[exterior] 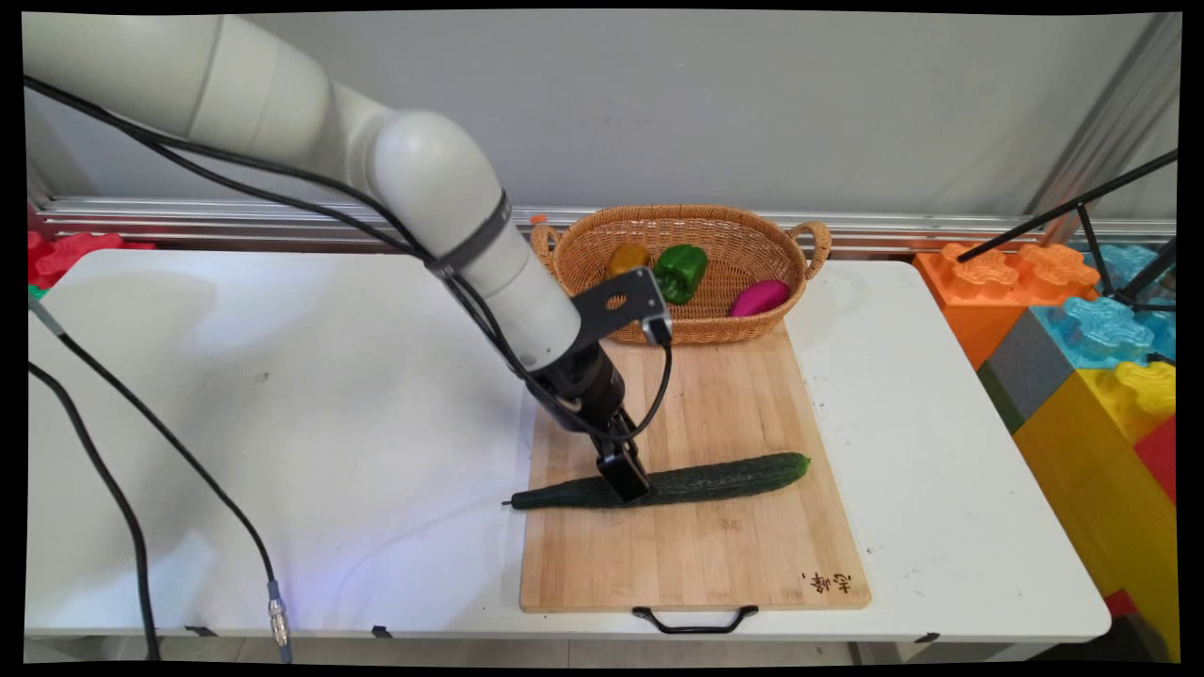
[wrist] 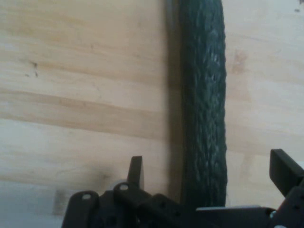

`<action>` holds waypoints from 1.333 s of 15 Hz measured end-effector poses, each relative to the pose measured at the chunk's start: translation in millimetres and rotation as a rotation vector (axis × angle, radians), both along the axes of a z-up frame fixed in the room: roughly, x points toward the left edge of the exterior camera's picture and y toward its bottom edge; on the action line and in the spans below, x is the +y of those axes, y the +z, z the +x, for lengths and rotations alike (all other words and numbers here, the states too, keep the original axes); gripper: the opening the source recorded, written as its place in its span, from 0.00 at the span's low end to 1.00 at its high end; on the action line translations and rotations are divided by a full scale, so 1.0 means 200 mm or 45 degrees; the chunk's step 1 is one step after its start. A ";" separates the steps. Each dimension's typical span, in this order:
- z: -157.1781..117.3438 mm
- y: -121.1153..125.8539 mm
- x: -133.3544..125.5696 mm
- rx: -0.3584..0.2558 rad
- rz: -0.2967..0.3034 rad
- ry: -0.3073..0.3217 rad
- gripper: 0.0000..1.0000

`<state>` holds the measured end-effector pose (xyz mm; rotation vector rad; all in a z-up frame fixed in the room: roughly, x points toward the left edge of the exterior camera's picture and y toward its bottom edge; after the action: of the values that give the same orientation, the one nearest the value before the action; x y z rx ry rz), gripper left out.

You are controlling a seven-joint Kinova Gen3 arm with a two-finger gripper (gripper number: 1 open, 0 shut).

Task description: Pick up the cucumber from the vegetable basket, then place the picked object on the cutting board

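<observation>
A long dark green cucumber [exterior: 724, 478] lies across a wooden cutting board [exterior: 715, 564] on the white table, its stem end sticking out past the board's left edge. My gripper [exterior: 625, 484] is down on the cucumber's left part. In the hand view the cucumber [wrist: 204, 95] runs up the picture over the board [wrist: 85, 95]. The gripper [wrist: 209, 159] is open and straddles it: the left finger [wrist: 136, 171] stands well clear of its side, while the right finger [wrist: 284, 168] is apart on the other side.
A wicker basket [exterior: 677, 214] stands behind the board, holding a yellow pepper [exterior: 627, 259], a green pepper [exterior: 681, 270] and a magenta vegetable [exterior: 759, 298]. Big coloured toy blocks [exterior: 1091, 329] and a black tripod leg [exterior: 1072, 202] are at the right. Black cables [exterior: 141, 423] hang at the left.
</observation>
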<state>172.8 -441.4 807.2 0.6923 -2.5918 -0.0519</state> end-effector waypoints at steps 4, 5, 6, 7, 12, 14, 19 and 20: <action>0.00 -0.08 0.00 0.002 0.015 -0.006 1.00; -0.01 -0.10 0.01 0.004 0.019 -0.010 1.00; -0.01 -0.11 0.01 0.005 0.020 -0.013 1.00; -0.01 -0.13 0.01 0.008 0.021 -0.019 0.00; -0.02 -0.15 0.01 0.021 0.015 -0.047 0.00; -0.03 -0.15 0.01 0.026 0.015 -0.051 0.00; -0.05 -0.06 0.04 0.061 0.038 -0.046 0.00; -0.07 -0.03 0.04 0.080 0.047 -0.041 0.00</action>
<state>158.7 -434.0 800.8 0.6512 -2.5476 -0.1299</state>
